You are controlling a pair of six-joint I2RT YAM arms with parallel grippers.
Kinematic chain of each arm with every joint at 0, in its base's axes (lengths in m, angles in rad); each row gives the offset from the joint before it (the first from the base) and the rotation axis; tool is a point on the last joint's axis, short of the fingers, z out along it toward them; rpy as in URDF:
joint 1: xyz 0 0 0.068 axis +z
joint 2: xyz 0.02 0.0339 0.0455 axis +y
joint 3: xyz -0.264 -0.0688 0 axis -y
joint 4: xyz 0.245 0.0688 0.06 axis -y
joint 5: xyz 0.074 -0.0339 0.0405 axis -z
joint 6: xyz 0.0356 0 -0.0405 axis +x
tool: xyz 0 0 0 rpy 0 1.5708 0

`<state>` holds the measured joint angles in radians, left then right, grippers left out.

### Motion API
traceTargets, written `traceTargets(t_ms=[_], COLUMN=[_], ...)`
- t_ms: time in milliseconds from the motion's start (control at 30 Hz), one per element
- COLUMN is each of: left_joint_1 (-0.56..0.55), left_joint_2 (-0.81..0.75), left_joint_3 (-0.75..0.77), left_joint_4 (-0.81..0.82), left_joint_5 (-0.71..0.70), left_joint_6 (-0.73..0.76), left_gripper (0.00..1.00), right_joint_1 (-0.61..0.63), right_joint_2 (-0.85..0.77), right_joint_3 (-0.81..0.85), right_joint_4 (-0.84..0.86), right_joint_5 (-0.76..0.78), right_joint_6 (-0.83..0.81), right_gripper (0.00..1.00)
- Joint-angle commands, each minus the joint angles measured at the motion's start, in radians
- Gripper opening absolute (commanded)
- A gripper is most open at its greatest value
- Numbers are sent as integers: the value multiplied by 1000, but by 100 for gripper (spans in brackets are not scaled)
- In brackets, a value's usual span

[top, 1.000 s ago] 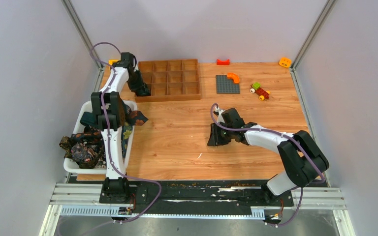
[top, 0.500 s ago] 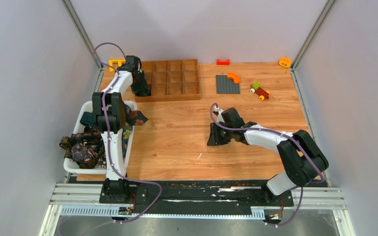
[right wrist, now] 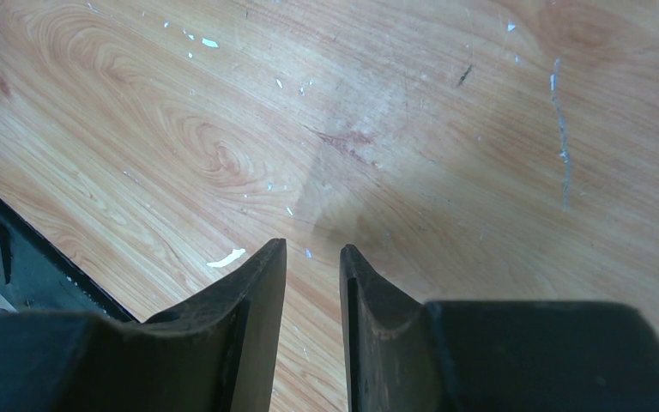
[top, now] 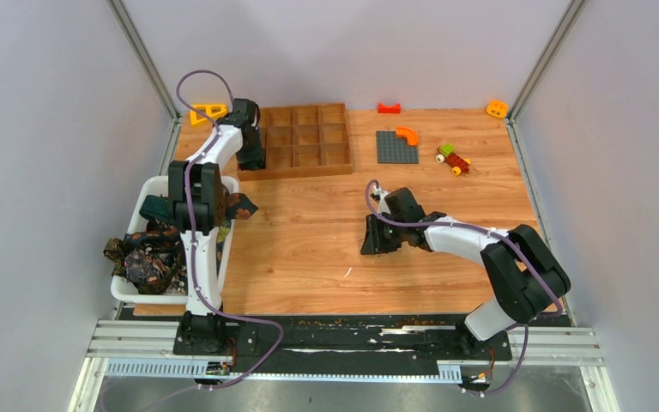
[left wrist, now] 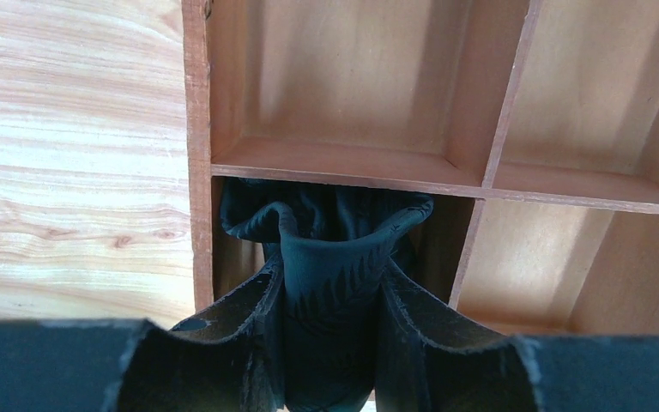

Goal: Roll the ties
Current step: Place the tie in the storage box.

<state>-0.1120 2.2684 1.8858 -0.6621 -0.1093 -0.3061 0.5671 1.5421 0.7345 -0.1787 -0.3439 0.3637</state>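
My left gripper (top: 251,158) is at the near-left corner of the wooden compartment tray (top: 309,137). In the left wrist view it (left wrist: 333,266) is shut on a dark green-black rolled tie (left wrist: 326,215) with a fern pattern. The roll stands in the near-left compartment beside the tray wall (left wrist: 196,129). More ties (top: 150,262), brown patterned and teal, lie heaped in the white basket (top: 124,292) at the left, and one end (top: 238,206) drapes over its rim. My right gripper (top: 371,240) rests low over bare table at mid-right. Its fingers (right wrist: 312,247) are slightly open with nothing between them.
A grey baseplate (top: 396,147) with an orange curved piece (top: 408,134) and a small toy car (top: 453,159) lie at the back right. A red piece (top: 389,108), an orange piece (top: 497,108) and a yellow piece (top: 208,111) sit along the back edge.
The left arm has shifted a little to the right at the tray's near-left corner, uncovering more of the yellow piece behind it. The right arm has not moved.
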Motion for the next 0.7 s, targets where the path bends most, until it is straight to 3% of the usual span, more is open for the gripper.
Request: traceTargets(t_ms=[0,267,400,667], left_joint_1=[-23,-23,-24,-40], left_joint_2=[87,122,123,33], left_joint_3=[7,40,45,-113], left_joint_4=[-161,-165,-173,-124], left_joint_5=[-19,-80,-41,-23], left_joint_6=[33,23,30,22], left_gripper=[36,36,36,32], right_joint_1=[2,3,3,2], right_joint_2=[10,15,16,16], right_joint_3=[42,45,47,48], right_joint_4=[22,18,16,16], right_joint_5=[-14,-10,-8,-6], right_joint_6=[-16,-16,-14,-14], right_gripper=[30,30,30,30])
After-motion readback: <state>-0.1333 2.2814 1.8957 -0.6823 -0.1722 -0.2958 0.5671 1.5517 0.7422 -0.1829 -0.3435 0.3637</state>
